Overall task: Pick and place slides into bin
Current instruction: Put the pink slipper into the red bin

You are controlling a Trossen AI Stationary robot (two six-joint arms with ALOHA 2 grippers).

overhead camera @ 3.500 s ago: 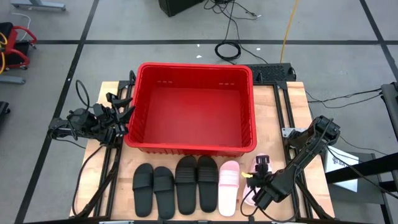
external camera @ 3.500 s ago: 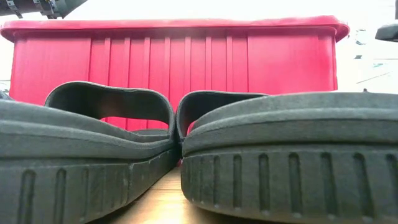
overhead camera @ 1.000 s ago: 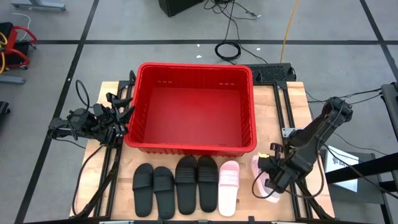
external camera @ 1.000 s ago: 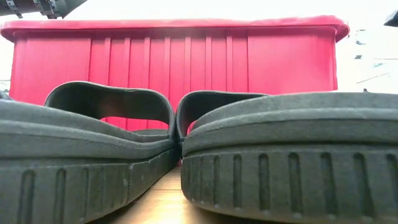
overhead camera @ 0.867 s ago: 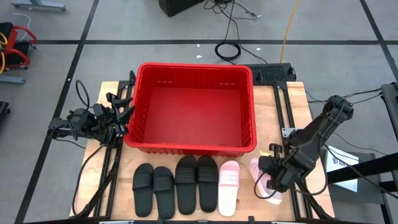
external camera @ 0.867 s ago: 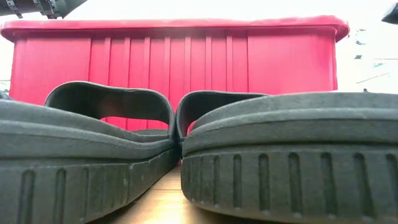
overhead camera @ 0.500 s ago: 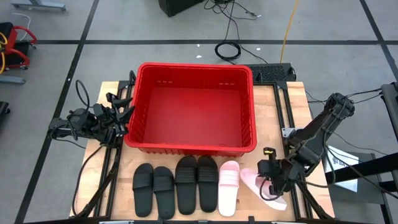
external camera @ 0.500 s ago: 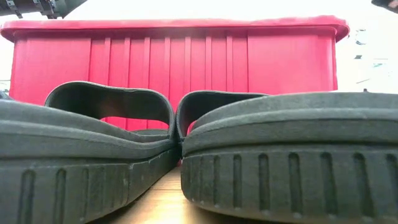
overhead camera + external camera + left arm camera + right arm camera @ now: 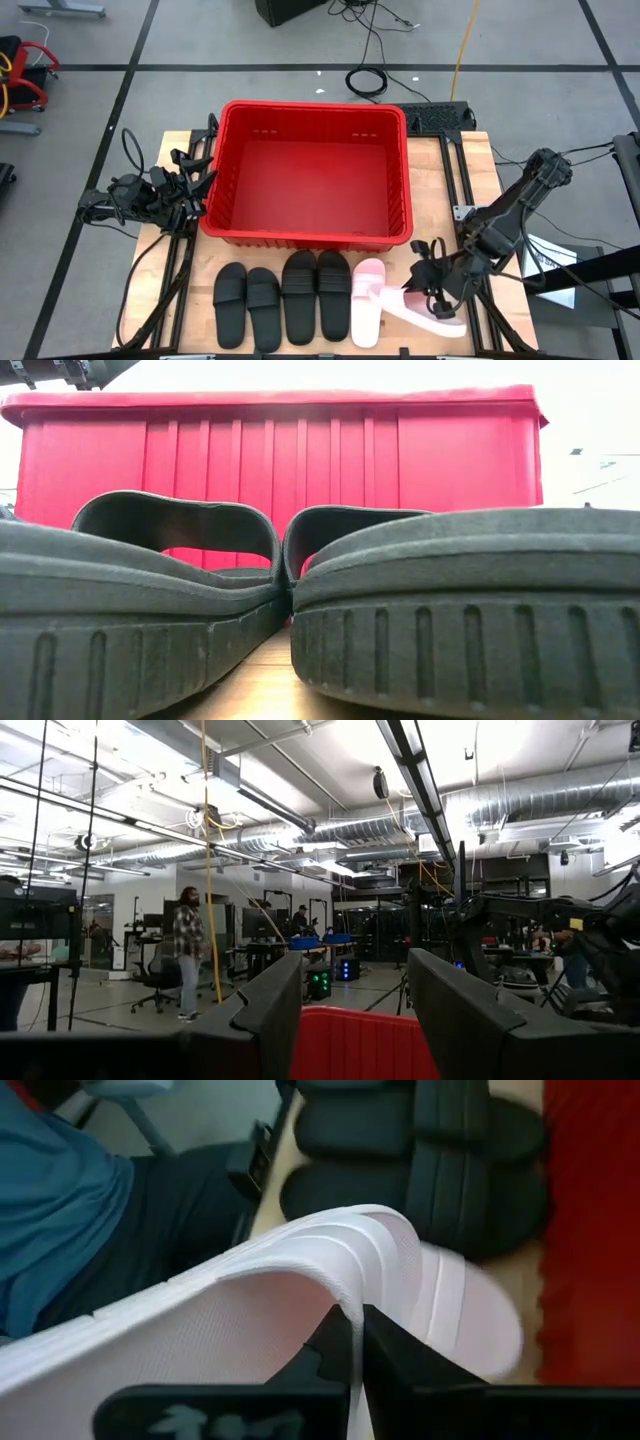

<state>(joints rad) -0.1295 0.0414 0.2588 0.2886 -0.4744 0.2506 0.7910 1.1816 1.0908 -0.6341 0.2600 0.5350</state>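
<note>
The red bin [image 9: 308,180] stands mid-table, and its wall [image 9: 270,450] shows behind two black slides [image 9: 460,610] in the low view. Several black slides [image 9: 282,300] and one pale pink slide [image 9: 367,300] lie soles down in a row along the near edge. My right gripper [image 9: 432,292] is shut on a second pale pink slide [image 9: 425,312], which lies slantwise just right of the first. My left gripper [image 9: 196,186] waits open at the bin's left wall, nothing between its fingers [image 9: 270,1010]. My right gripper pinches the edge of the pink slide's strap [image 9: 350,1312] between its two fingers [image 9: 400,1360], one under the strap and one outside. The slide is tipped on its side, its sole [image 9: 150,1350] turned away from the row. Whether an end rests on the table, I cannot tell.
The row of slides fills the table's near edge in front of the bin. A person in a blue top and dark trousers [image 9: 60,1210] is just beyond the near edge. Cables and clamps [image 9: 130,200] sit by the left arm. People stand far off in the room [image 9: 188,950].
My right gripper has turned and risen, and has closed on the pink slide. The slide has swung from pointing far-to-near to lying slantwise, one end now close to the other pink slide, and it has tipped onto its side.
</note>
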